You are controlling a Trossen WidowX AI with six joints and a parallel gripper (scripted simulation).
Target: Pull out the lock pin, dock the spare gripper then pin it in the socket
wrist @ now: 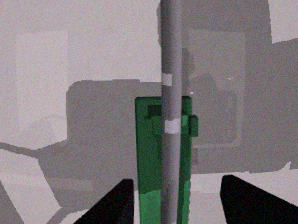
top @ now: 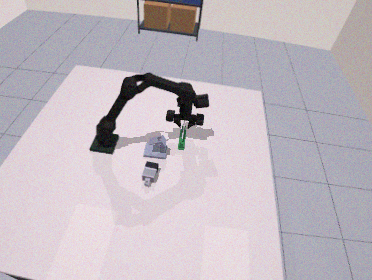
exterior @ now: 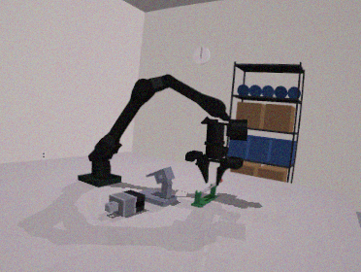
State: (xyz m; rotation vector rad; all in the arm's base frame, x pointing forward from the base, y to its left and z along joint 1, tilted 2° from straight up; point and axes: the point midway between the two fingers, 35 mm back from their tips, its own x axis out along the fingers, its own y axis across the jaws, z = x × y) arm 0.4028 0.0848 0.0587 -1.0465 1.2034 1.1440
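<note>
Top view high and far, exterior low from the side, wrist close, all sharing green cradle [top: 181, 140].

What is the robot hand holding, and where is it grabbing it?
Nothing yet. The gripper has its fingers open on either side of the grey pin, not touching it.

1. The slim grey lock pin [wrist: 170, 96] looks like smooth matt metal, with a glossy red plastic cap.
2. The green rectangular cradle [wrist: 164, 163] looks like smooth plastic.
3. The black gripper fingers appear matt.
</note>
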